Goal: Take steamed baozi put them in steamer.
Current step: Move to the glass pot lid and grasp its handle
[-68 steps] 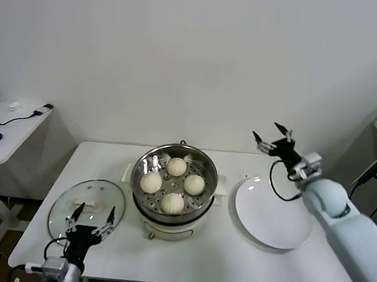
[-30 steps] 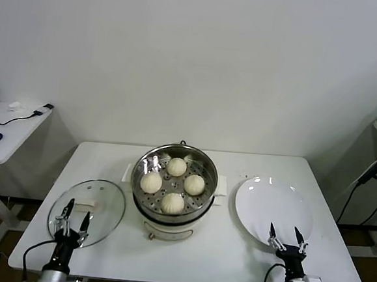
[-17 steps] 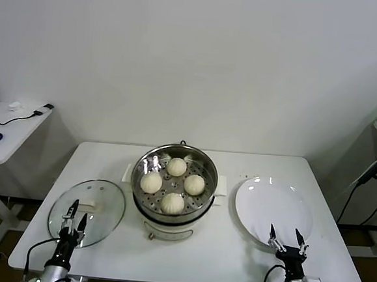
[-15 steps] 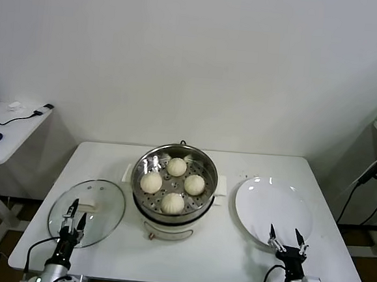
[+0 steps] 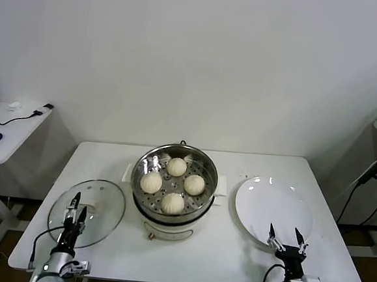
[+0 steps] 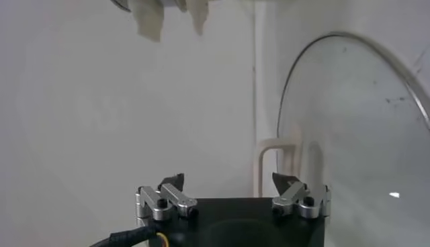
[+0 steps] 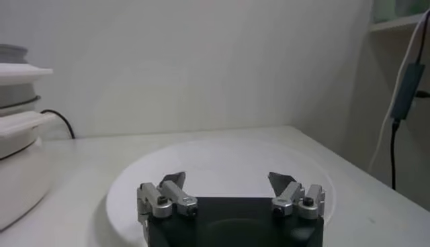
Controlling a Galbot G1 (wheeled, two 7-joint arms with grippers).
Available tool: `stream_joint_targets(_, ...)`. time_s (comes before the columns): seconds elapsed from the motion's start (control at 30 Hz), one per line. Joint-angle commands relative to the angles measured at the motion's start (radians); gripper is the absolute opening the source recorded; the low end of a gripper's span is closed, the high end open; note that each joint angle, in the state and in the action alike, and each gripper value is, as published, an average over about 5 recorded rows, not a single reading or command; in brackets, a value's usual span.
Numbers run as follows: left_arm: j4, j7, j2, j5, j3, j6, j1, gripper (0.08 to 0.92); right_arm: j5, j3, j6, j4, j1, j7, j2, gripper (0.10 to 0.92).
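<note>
Several cream-white baozi [image 5: 172, 203] lie on the perforated tray inside the shiny steel steamer [image 5: 146, 160] at the table's middle. My left gripper [image 5: 75, 206] is open and empty, low at the front left over the near edge of the glass lid [image 5: 99, 200]; the lid also shows in the left wrist view [image 6: 349, 127]. My right gripper [image 5: 286, 238] is open and empty at the front right, at the near rim of the empty white plate [image 5: 271, 206]. The plate [image 7: 222, 164] and the steamer's side [image 7: 17, 168] show in the right wrist view.
A side desk [image 5: 5, 141] with a blue mouse and cables stands at the far left. A black cable [image 5: 365, 181] hangs at the right. The white table [image 5: 244, 263] reaches under both grippers.
The right arm came down from above the table's back right to the front edge by the plate. The left gripper came down and turned over the glass lid at the front left.
</note>
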State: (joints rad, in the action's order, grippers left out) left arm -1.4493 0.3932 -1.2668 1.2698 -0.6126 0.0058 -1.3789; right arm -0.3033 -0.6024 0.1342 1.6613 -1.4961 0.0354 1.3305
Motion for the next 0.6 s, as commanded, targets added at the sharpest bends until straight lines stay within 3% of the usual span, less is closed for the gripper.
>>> stream_joint_targets(0.03, 0.046, -0.004, 0.003, 0.01, 0.007, 0.022, 0.05, 0.823, 0.007, -0.002, -0.003, 0.005, -0.004, -0.001, 0.005, 0.823)
stream_joint_targets(0.27, 0.084, 0.001, 0.013, 0.004, 0.008, 0.028, 0.059, 0.781, 0.015, 0.0, -0.003, 0.007, -0.002, -0.001, 0.008, 0.823)
stream_joint_targets(0.6, 0.136, 0.02, 0.007, 0.002, 0.009, 0.011, 0.076, 0.498, 0.043, 0.009, -0.003, 0.006, 0.01, -0.004, 0.02, 0.823)
